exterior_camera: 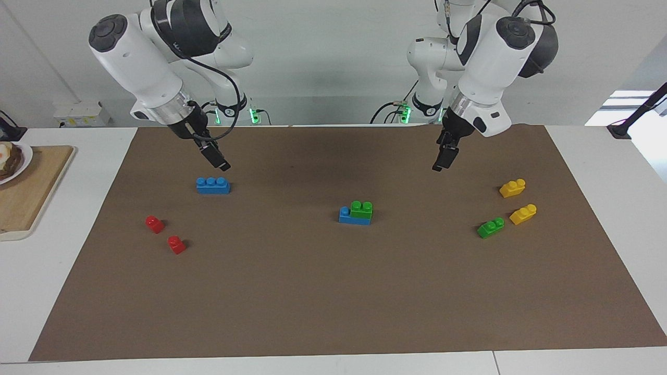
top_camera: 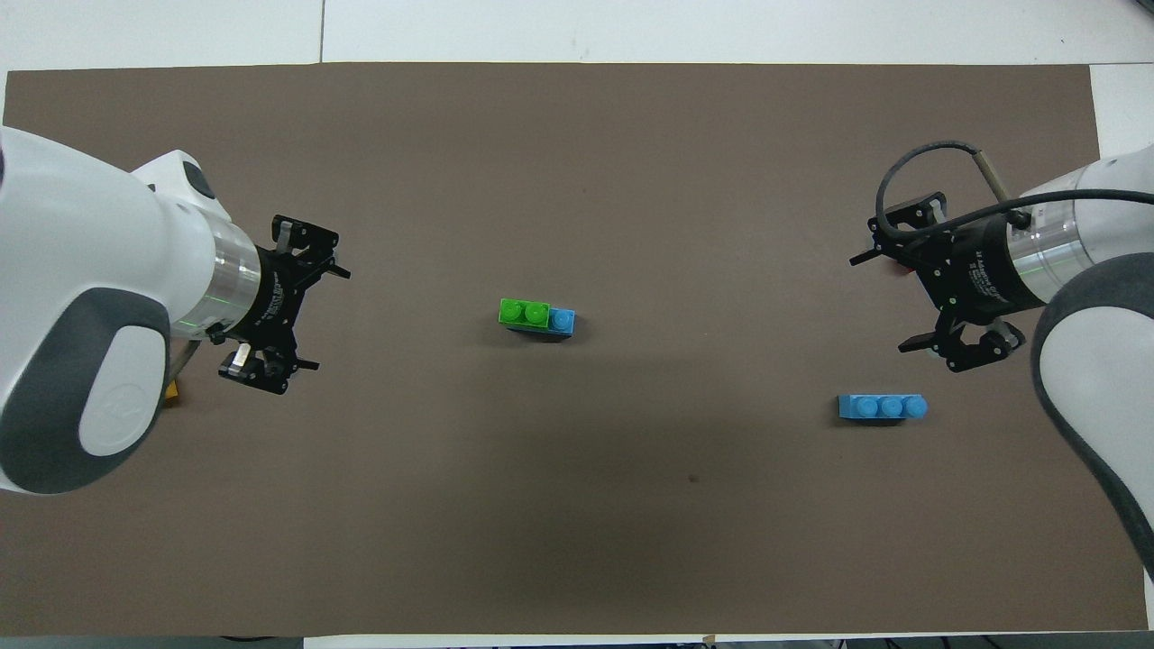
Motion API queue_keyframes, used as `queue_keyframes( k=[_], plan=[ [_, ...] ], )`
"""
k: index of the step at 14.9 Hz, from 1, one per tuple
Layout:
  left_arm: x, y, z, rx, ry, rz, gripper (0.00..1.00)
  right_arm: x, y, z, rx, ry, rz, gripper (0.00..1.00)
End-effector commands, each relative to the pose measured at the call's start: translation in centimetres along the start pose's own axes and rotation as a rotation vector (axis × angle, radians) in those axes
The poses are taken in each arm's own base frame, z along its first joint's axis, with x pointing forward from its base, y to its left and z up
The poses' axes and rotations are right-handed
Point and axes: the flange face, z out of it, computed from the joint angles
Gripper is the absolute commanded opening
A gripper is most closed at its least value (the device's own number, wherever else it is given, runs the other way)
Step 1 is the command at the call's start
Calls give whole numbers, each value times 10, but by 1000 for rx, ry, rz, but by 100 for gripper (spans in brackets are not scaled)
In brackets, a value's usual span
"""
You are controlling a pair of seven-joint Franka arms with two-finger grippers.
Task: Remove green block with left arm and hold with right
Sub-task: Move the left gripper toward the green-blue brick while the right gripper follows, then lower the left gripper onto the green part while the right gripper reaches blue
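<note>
The green block (exterior_camera: 361,209) is a chunky two-stud brick stuck on top of a blue brick (exterior_camera: 354,219) in the middle of the brown mat (exterior_camera: 333,291). It covers one end of the blue brick, leaving one blue stud bare, as the overhead view shows for the block (top_camera: 524,313) and brick (top_camera: 562,321). My left gripper (exterior_camera: 443,159) hangs open and empty above the mat, toward the left arm's end (top_camera: 326,318). My right gripper (exterior_camera: 221,164) hangs open and empty over the mat beside a lone blue brick (top_camera: 882,305).
The lone blue three-stud brick (exterior_camera: 213,185) and two red bricks (exterior_camera: 155,224) (exterior_camera: 176,244) lie toward the right arm's end. Two yellow bricks (exterior_camera: 512,188) (exterior_camera: 522,214) and a slimmer green brick (exterior_camera: 490,227) lie toward the left arm's end. A wooden board (exterior_camera: 31,192) with a plate sits off the mat.
</note>
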Motion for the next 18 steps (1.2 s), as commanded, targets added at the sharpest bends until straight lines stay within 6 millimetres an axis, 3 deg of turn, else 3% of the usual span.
queue_keyframes(
  k=[1,4,6,10,15,18],
  plan=[
    [-30,19,27,-7,-22,-87,100,-4,-12,23,37,-70,188,100],
    [-40,38,52,-12,-30,-154,100,-14,-33,43,78,-107,376,100],
    [-56,43,74,1,-27,-132,100,-31,-46,63,86,-101,376,100],
    [-68,50,101,18,-29,-128,100,-45,-65,104,109,-127,394,100],
    [-88,49,128,15,-37,-101,100,-75,-80,148,121,-156,455,100],
    [-92,48,133,22,-37,-93,100,-98,-83,170,116,-151,462,100]
  ],
)
